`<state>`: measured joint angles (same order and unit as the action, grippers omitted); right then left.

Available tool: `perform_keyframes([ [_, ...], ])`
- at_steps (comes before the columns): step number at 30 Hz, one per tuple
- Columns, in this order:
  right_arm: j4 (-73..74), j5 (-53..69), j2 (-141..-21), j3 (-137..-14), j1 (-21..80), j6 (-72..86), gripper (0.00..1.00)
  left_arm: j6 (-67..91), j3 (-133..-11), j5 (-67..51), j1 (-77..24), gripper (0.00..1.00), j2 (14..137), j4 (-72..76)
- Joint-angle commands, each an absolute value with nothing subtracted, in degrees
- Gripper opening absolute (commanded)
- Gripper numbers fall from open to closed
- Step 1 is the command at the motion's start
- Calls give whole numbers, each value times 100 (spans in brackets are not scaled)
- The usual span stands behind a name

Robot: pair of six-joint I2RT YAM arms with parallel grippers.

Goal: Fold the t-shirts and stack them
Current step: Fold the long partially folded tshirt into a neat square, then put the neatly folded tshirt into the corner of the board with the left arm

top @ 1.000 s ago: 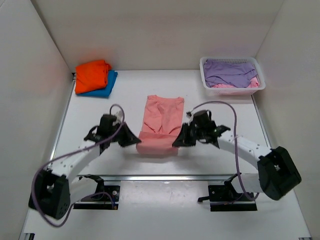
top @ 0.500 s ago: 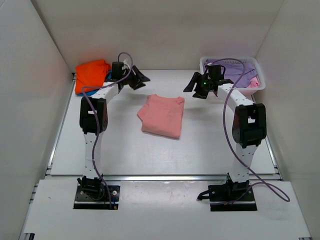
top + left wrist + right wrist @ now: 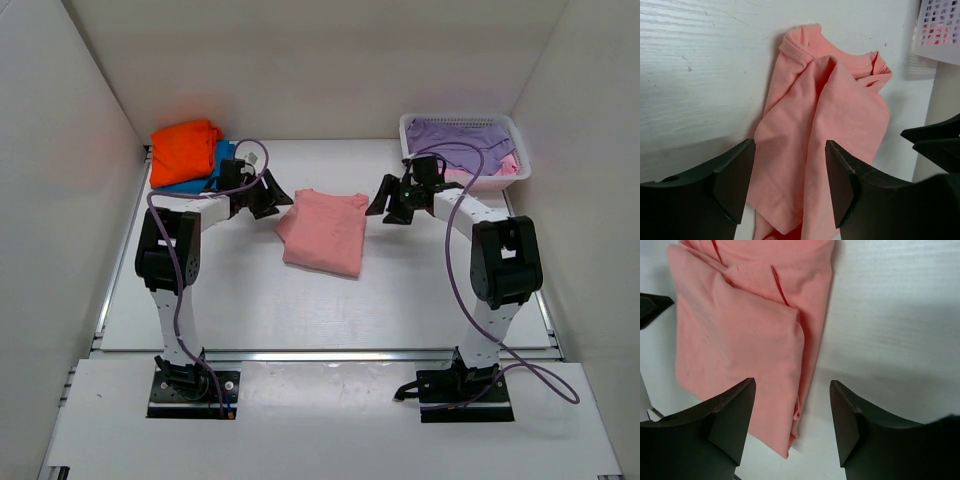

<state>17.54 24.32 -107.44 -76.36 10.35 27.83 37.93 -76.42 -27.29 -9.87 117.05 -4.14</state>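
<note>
White walls enclose a white table [image 3: 250, 290]. At its middle lies the folded pink shirt [image 3: 325, 232]. Left gripper [image 3: 268, 196] and right gripper [image 3: 391, 203] flank its far corners, both spread wide and holding nothing. An orange shirt [image 3: 185, 148] sits on a blue shirt [image 3: 197, 184] far left. A basket [image 3: 465, 183] holds a lavender shirt [image 3: 460, 140] far right.

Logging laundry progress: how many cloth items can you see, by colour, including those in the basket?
orange shirt: 1
blue shirt: 1
salmon-pink shirt: 1
lavender shirt, in the basket: 1
pink cloth, in the basket: 1
Total: 5 visible
</note>
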Motion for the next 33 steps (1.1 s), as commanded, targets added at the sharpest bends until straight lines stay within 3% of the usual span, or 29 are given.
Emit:
perform_keyframes([
  [1, 1406, 2540, -10310, -7331, 1046, 2672, 58, 3403, -7470, -2364, -1107, 69, 11452, -176],
  [7, 1231, 2628, -10195, -6970, 1029, 2628, 60, 2962, -7805, -2118, -1397, 78, 11786, -800],
  [10, 1160, 2689, -10099, -6847, 1046, 2646, 60, 3094, -7691, -2196, -1459, 99, 11795, -660],
  [15, 1081, 2733, -10072, -6724, 1063, 2637, 59, 3270, -7506, -2829, -1494, 99, 11909, -361],
  [23, 914, 2909, -9932, -6469, 949, 2664, 58, 2795, -7427, -2707, -1731, 96, 11812, -668],
  [27, 844, 2944, -9853, -6399, 897, 2689, 58, 2393, -7628, -2418, -1889, 84, 11883, -1211],
  [28, 861, 2970, -9844, -6364, 888, 2681, 58, 2208, -7716, -2234, -1968, 76, 11952, -1483],
  [30, 783, 3032, -9809, -6293, 835, 2698, 57, 1979, -7796, -1970, -2047, 55, 11979, -1740],
  [32, 765, 3076, -9782, -6249, 809, 2724, 57, 1864, -7874, -1785, -2074, 17, 12014, -1933],
  [33, 756, 3111, -9782, -6249, 791, 2716, 58, 1776, -7858, -1680, -2066, 11, 12041, -2012],
])
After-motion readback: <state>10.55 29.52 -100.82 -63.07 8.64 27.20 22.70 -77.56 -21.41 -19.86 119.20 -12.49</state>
